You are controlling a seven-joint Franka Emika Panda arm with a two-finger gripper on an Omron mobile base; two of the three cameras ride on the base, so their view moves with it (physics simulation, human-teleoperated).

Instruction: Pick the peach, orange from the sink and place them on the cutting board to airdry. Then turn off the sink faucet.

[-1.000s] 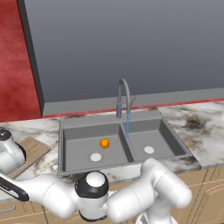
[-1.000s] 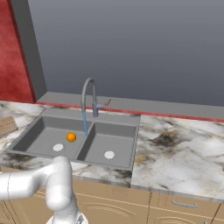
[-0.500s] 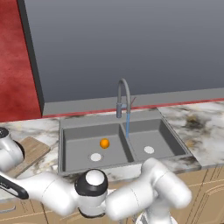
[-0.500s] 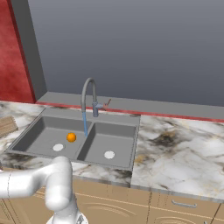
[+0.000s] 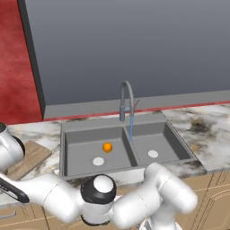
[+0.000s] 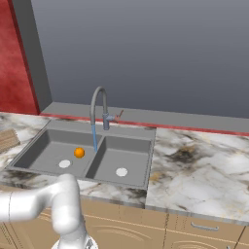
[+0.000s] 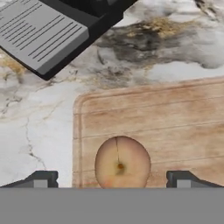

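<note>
The hand point(image 7: 113, 179) hangs over the cutting board point(image 7: 175, 122) with its two dark fingertips point(image 7: 41, 179) spread wide, one on each side of the peach point(image 7: 122, 162) and clear of it. The peach lies on the board close to one of its edges, its stem dimple and seam facing the camera; whether the fingertips reach down to the wood cannot be told.

Past the board's edge lies the marbled bench point(image 7: 39, 122), white with grey and ochre veins, and farther off on it a dark appliance with a ribbed grey top point(image 7: 41, 37).

From the base cameras, the board point(image 5: 29, 158) lies on the bench left of the sink point(image 5: 90, 134), with the arm's white links over its near end. The orange point(image 5: 107, 147) rests on the floor of the left basin, a little beyond the round white drain point(image 5: 98, 161) and apart from it. In the right base view the orange point(image 6: 79, 152) sits likewise just behind the left drain.

The sink faucet point(image 5: 126, 101) stands behind the divider between the basins, its arched spout reaching forward. A thin blue stream of water point(image 5: 131, 128) falls from it, landing at the left edge of the right basin. Its small lever point(image 6: 116, 115) sticks out on the right side.

A red wall point(image 5: 18, 67) rises on the left and a grey panel point(image 5: 134, 45) behind the sink.
</note>
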